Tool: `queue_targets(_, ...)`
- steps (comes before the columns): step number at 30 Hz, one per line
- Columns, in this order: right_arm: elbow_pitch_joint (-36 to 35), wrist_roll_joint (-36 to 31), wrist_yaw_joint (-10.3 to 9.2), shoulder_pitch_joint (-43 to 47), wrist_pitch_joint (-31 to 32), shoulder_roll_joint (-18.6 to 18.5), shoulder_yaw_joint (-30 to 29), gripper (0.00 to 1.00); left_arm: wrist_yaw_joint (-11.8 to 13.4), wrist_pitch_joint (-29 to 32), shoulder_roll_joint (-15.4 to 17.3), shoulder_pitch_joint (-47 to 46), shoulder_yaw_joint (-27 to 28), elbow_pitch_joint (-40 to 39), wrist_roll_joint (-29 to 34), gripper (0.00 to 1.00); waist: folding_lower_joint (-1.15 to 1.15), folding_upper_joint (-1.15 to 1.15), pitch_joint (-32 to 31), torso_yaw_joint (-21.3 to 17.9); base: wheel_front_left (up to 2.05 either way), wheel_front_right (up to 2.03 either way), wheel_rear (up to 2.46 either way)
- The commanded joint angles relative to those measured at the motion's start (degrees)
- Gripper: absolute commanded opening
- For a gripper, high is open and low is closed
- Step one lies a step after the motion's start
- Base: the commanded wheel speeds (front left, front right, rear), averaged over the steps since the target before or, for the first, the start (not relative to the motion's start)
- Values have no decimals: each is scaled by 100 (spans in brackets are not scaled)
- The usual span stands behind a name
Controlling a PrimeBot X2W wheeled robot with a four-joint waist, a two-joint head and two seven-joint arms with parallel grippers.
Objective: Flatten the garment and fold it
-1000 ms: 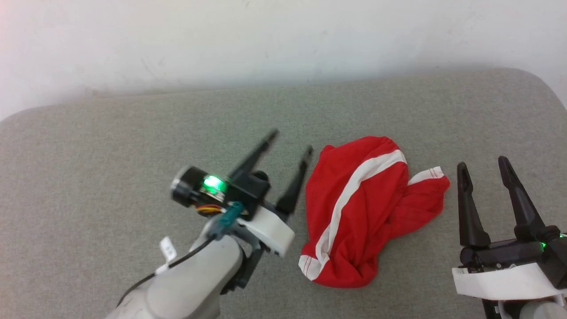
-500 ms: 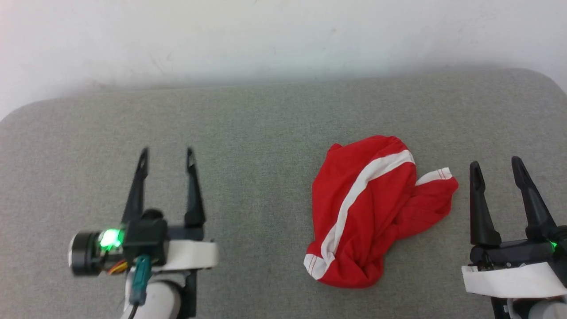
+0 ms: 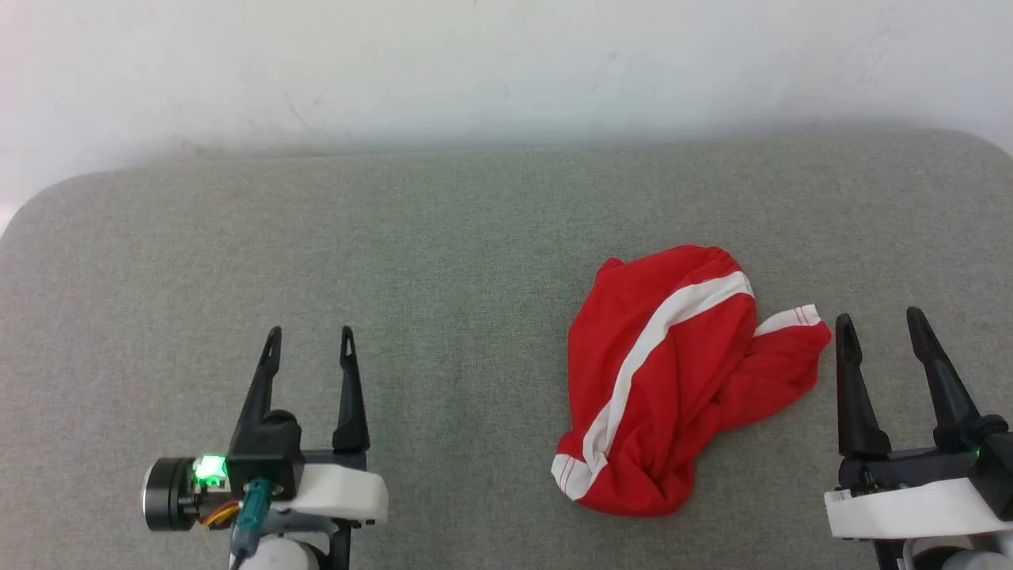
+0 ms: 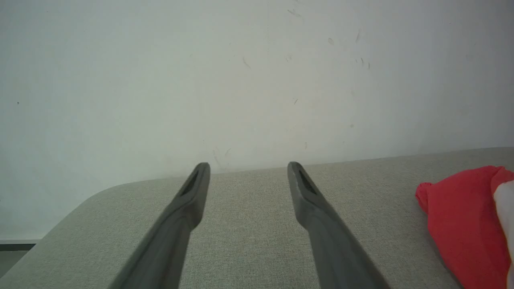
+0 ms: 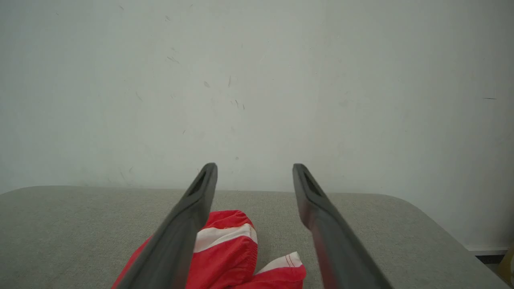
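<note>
On the grey fabric-covered surface (image 3: 475, 237), right of the middle in the head view, the garment (image 3: 673, 380) lay in a crumpled heap, neither flattened nor folded. Its red cloth was bunched into soft folds, thickest at the near end. A white stripe (image 3: 633, 360) ran slantwise across the heap, from the far right down to the near left, where it ended in a white-trimmed edge. A second white-trimmed hem (image 3: 791, 321) stuck out on the heap's right side, pointing toward the right gripper (image 3: 879, 317).

That gripper stood at the lower right of the head view with its two dark fingers (image 3: 853, 396) spread wide and nothing between them. Its inner finger was just beside the protruding hem; whether the two touched could not be told. From the right wrist view the garment lay partly hidden behind that same finger, with the stripe and the hem showing between the two fingers.

The left gripper (image 3: 309, 332) stood at the lower left of the head view, well apart from the garment, with bare surface between them. Its fingers (image 3: 349, 396) were likewise spread apart and held nothing, and a green light glowed on the unit at its wrist. From the left wrist view only a red part of the garment with a piece of its white stripe showed at the far right.

Beyond the surface's rounded far edge rose a pale, lightly scuffed wall (image 3: 506, 71)
</note>
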Motion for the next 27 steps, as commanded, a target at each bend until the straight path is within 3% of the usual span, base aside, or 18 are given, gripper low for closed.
queue_targets(1, 25, 25, -11, 25, -26, 17, 1, 100, -115, -27, -51, -71, 89, 46, 78, 100, 0, 0, 0, -4, 0, 0, 0)
queue_targets(7, 61, 44, -11, -28, -26, 17, 33, 100, -857, -27, -55, -824, 202, 517, 68, 100, 0, 0, -12, -21, 0, 0, 0)
queue_targets(11, 60, 50, -11, -38, -26, 17, 82, 100, -1596, -1, 34, -1502, 12, 1268, -119, 100, 0, 0, -24, -74, 0, 0, 0)
queue_targets(16, 41, 83, -11, -16, -26, 17, 69, 100, -2426, 636, 107, -2314, -372, 1885, -355, 100, 0, 0, 5, -149, 0, 0, 0)
queue_targets(21, 46, 93, -11, -50, -26, 17, 86, 100, -2686, 1508, 136, -2932, -1095, 2125, -722, 100, 0, 0, 63, -209, 0, 0, 0)
queue_targets(27, 60, 111, -11, -143, -26, 17, 130, 100, -2700, 2912, 640, -3534, -3174, 1816, -2102, 100, 0, 0, 145, -345, 0, 0, 0)
